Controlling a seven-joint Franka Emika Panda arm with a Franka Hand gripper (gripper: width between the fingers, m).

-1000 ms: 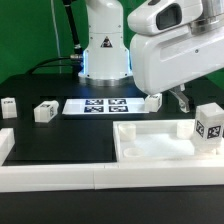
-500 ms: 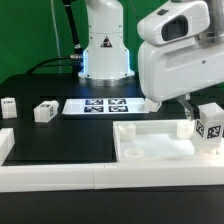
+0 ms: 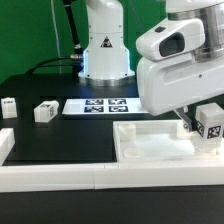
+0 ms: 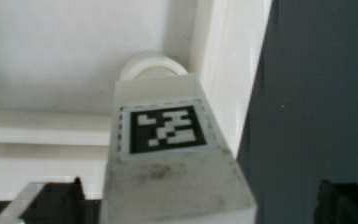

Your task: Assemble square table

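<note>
The white square table top [image 3: 150,150] lies flat at the exterior view's right, rim up. A white tagged leg [image 3: 210,122] stands upright at its right corner. My gripper [image 3: 197,122] hangs low beside this leg, and the arm's big white hand hides part of the marker board. In the wrist view the leg [image 4: 172,150] fills the space between my two dark fingertips [image 4: 43,205], tag facing the camera. The gripper [image 4: 194,205] is open, with a gap on each side of the leg. Two more legs [image 3: 44,111] [image 3: 8,107] lie on the black table at the left.
The marker board [image 3: 100,105] lies behind the middle of the table. A long white border wall [image 3: 70,178] runs along the front edge. The robot's base [image 3: 105,50] stands at the back.
The arm has moved down and toward the exterior view's right, bringing the open fingers around the upright leg. The leg and the table top have not moved.
</note>
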